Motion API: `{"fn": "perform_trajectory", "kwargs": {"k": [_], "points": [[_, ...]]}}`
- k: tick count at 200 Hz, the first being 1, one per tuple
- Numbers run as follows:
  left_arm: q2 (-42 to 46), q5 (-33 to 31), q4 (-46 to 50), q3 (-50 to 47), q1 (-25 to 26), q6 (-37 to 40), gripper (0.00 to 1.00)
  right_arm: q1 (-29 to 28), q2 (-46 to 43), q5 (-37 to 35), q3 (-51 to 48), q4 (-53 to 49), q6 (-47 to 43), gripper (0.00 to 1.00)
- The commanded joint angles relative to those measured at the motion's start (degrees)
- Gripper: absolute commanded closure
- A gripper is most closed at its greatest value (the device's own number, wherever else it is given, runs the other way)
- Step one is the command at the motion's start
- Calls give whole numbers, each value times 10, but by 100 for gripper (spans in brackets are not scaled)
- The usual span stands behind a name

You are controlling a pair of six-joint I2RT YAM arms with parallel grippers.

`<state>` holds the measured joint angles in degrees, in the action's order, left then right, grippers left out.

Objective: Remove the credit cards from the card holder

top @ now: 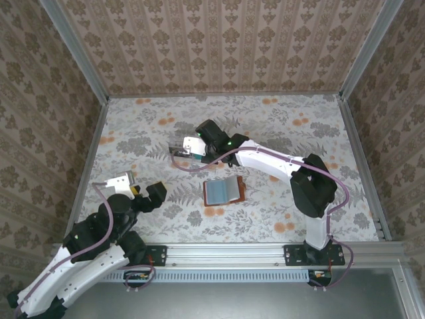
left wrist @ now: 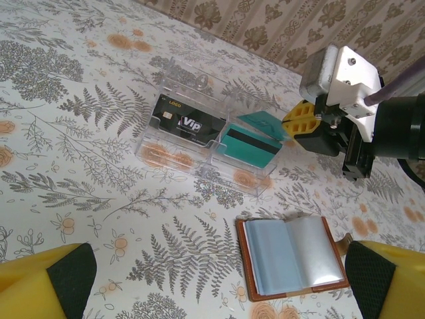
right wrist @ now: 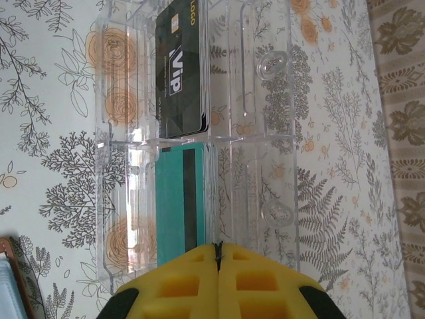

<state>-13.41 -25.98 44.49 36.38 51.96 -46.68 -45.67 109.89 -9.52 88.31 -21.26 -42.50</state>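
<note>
Card holder [left wrist: 292, 256] lies open and flat on the counter [top: 279, 119], just beside the clear tray [left wrist: 179, 83]. Its pockets look empty.

Black card [left wrist: 186, 121] sits in one tray compartment and teal card [left wrist: 249, 147] in the other.

Second teal card [left wrist: 260, 121] hangs tilted over the teal one. The right end effector [left wrist: 302, 123] appears to pinch it by one edge, jaws fully closed.

Left end effector [top: 138, 189] is spread wide, holds nothing, and is well apart from the tray.

Judged step: deposit the held card.
- Lower until its free edge rests on the card below.
- Square it to the compartment walls.
- Release, then lift straight up so it does not drag out.
</note>
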Motion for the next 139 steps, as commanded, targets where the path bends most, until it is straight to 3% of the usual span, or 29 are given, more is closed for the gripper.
{"fn": "perform_trajectory", "kwargs": {"k": [1,139], "points": [[7,-12,9,5,-5,7,0,-2,13,2,-6,-8,-5,100],[10,-14,9,0,-5,4,0,-28,-30,-7,-22,-5,17,100]]}}
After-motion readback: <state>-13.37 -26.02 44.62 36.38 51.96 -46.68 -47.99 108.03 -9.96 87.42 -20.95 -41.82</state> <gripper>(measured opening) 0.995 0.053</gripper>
